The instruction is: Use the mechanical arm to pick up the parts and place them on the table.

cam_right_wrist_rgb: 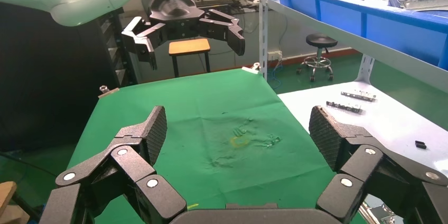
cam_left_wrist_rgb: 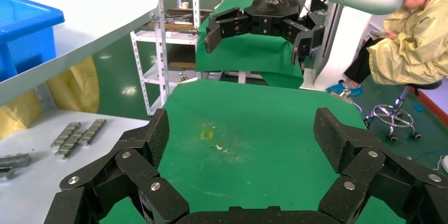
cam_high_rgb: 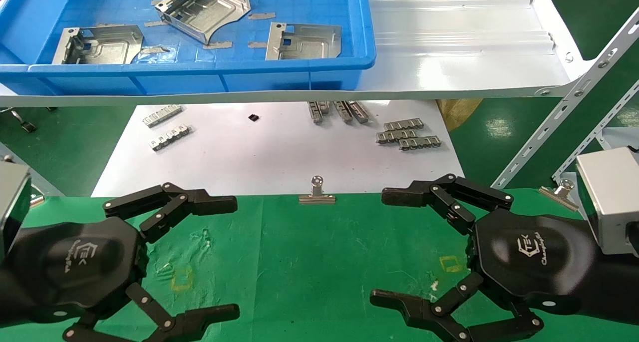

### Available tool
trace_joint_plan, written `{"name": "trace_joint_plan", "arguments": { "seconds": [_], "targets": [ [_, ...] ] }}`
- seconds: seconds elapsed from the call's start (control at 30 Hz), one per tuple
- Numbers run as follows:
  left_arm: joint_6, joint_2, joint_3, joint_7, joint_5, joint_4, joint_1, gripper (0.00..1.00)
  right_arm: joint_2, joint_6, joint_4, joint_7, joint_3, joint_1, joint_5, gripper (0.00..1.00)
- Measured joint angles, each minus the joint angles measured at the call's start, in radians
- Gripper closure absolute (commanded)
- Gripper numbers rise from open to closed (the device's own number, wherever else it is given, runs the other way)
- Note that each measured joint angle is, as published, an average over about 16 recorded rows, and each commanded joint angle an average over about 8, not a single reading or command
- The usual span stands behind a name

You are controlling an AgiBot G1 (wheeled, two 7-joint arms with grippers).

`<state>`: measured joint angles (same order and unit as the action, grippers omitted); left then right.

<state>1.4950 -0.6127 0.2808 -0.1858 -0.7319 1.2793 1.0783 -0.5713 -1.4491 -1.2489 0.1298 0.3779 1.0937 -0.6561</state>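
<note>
Hovering spread: left tool (cam_high_rgb: 229, 257), right tool (cam_high_rgb: 384, 247), over table (cam_high_rgb: 309, 262).

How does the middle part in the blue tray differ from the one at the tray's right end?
The middle part sits skewed, rotated against the tray walls; the right part lies squarer to the blue tray. The middle one lies farther back; the right one is nearer the front wall. Both are silvery stamped plates, untouched; both claws, left and right, hover open over the green table.
</note>
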Motion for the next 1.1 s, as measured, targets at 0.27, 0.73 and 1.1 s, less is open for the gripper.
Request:
{"name": "trace_joint_plan", "arguments": {
  "seconds": [0.27,0.73,1.1],
  "targets": [
    [0.0,0.0,0.0,0.0,0.0,0.0,0.0,0.0,0.0,0.0,0.0,0.0,0.0,0.0,0.0,1.0],
    [0.0,0.0,0.0,0.0,0.0,0.0,0.0,0.0,0.0,0.0,0.0,0.0,0.0,0.0,0.0,1.0],
    [-0.006,0.002,-0.004,-0.003,-0.002,0.002,0.011,0.0,0.0,0.0,0.0,0.0,0.0,0.0,0.0,1.0]
  ]
}}
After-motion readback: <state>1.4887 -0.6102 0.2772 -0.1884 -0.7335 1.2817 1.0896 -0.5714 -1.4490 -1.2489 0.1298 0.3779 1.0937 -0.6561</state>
